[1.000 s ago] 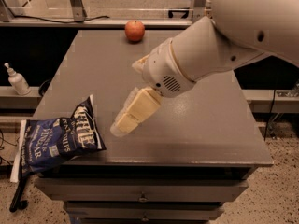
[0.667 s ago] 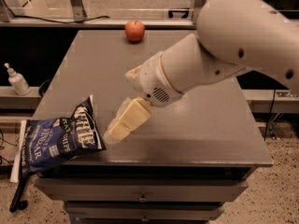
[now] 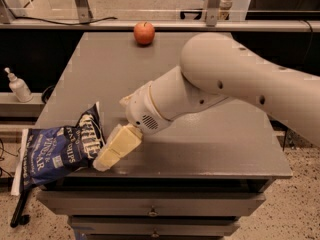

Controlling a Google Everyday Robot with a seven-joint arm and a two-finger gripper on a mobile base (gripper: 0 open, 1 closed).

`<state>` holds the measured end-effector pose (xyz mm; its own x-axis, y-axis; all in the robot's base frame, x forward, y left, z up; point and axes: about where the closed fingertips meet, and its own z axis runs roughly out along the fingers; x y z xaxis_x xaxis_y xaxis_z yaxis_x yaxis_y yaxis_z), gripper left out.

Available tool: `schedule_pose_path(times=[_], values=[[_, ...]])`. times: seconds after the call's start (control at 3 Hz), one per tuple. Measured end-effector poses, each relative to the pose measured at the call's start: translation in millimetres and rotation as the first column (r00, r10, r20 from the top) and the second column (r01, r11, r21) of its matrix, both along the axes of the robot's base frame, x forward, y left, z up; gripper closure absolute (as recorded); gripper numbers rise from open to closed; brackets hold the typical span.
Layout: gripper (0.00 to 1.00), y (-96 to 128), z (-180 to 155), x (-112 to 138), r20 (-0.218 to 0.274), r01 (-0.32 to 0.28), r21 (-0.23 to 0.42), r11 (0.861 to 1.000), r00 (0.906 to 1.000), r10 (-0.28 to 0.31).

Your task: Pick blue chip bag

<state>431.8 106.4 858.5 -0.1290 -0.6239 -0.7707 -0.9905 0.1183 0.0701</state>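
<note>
The blue chip bag [image 3: 57,151] is a crinkly navy bag with white lettering. It lies at the table's front left corner and hangs partly over the left edge. My gripper [image 3: 106,160] reaches down and to the left from the big white arm [image 3: 220,91]. Its cream fingers [image 3: 120,143] sit just right of the bag, and the tip is right against the bag's right edge. I cannot see whether it touches the bag.
A red apple [image 3: 144,33] sits at the table's far edge. The grey table [image 3: 215,144] has drawers below its front edge. A white pump bottle [image 3: 18,86] stands on a ledge to the left. A rail with metal posts runs behind.
My gripper has moved left and down towards the front, from mid-table to the bag's right edge. The arm has swung further across the table. The bag and the apple have not moved.
</note>
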Motion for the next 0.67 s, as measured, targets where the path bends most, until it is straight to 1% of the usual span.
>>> schedule_pose_path(times=[0.33,0.67], values=[[0.07,35.0,-15.7,-8.9,-0.052,-0.025,0.026,0.999,0.9983,0.027],[0.25,62.3,-24.0,-16.6,-0.087,-0.045,0.049,0.998,0.9950,0.049]])
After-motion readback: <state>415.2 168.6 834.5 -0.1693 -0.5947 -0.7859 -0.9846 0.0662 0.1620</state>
